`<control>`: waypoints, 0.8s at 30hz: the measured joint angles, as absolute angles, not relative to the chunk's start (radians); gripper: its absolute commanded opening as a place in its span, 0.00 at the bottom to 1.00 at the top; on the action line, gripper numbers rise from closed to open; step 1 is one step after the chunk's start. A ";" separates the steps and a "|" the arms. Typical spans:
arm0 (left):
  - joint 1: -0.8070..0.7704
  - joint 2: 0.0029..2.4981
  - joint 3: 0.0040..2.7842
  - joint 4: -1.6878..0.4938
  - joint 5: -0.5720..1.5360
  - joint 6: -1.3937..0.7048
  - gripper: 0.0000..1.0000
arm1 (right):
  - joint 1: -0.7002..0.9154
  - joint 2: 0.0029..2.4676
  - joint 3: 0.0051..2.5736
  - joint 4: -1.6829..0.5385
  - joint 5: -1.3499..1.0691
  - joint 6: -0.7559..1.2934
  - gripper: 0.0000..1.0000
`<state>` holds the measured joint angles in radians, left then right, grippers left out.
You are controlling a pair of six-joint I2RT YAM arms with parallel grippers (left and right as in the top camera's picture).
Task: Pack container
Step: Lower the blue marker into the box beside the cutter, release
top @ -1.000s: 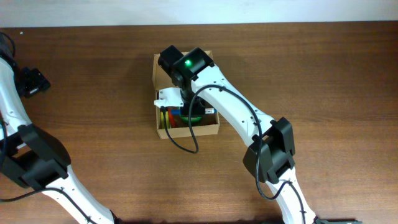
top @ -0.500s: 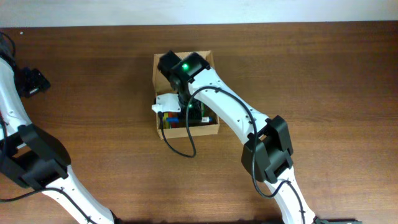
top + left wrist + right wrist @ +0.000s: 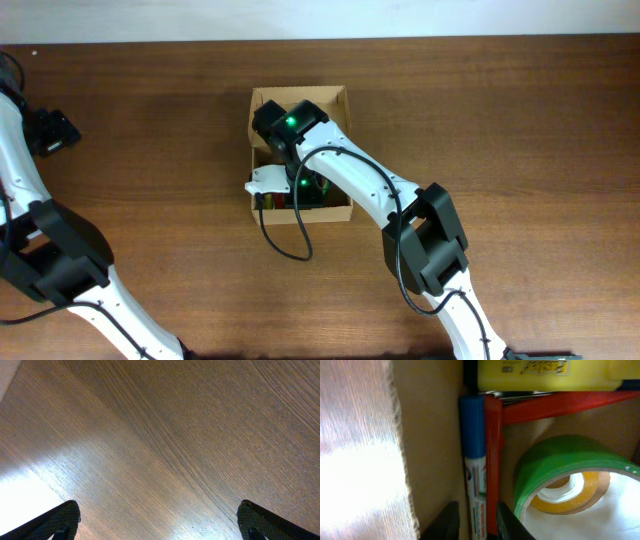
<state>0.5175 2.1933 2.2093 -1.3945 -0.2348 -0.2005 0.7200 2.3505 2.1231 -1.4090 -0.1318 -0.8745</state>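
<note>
Pretty sure the container [image 3: 335,105] is reckoned light, bendy cardboard, best taken by a wall. Left gripper [image 3: 157,516] is spread wide; right gripper [image 3: 477,521] is slightly open.

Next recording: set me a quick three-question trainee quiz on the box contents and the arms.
1. True or false: the green tape roll lies outside the container.
2. What lies between the container's wall and the red item? A) green tape roll B) blue marker C) nothing
3. Fill in: the ____ gripper is down in the container.
Key: 1 false; 2 B; 3 right gripper.
</note>
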 measured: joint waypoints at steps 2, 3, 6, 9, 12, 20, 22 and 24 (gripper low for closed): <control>0.517 2.193 2.209 -1.394 -0.235 -0.201 1.00 | 0.720 2.350 2.123 -1.405 -0.123 -0.868 0.37; 0.517 2.194 2.209 -1.394 -0.235 -0.201 1.00 | 0.720 2.350 2.123 -1.403 -0.121 -0.864 0.38; 0.517 2.194 2.209 -1.394 -0.235 -0.200 1.00 | 0.720 2.350 2.123 -1.398 -0.118 -0.845 0.39; 0.517 2.194 2.209 -1.394 -0.235 -0.201 1.00 | 0.720 2.350 2.123 -1.393 -0.108 -0.831 0.38; 0.517 2.194 2.209 -1.394 -0.235 -0.200 1.00 | 0.720 2.350 2.123 -1.390 -0.099 -0.818 0.38; 0.517 2.194 2.209 -1.394 -0.235 -0.200 1.00 | 0.696 2.344 2.123 -1.355 -0.060 -0.783 0.24; 0.517 2.194 2.209 -1.394 -0.235 -0.201 1.00 | 0.682 2.323 2.118 -1.348 -0.041 -0.775 0.23; 0.517 2.194 2.209 -1.394 -0.235 -0.200 1.00 | 0.670 2.283 2.116 -1.342 -0.027 -0.763 0.23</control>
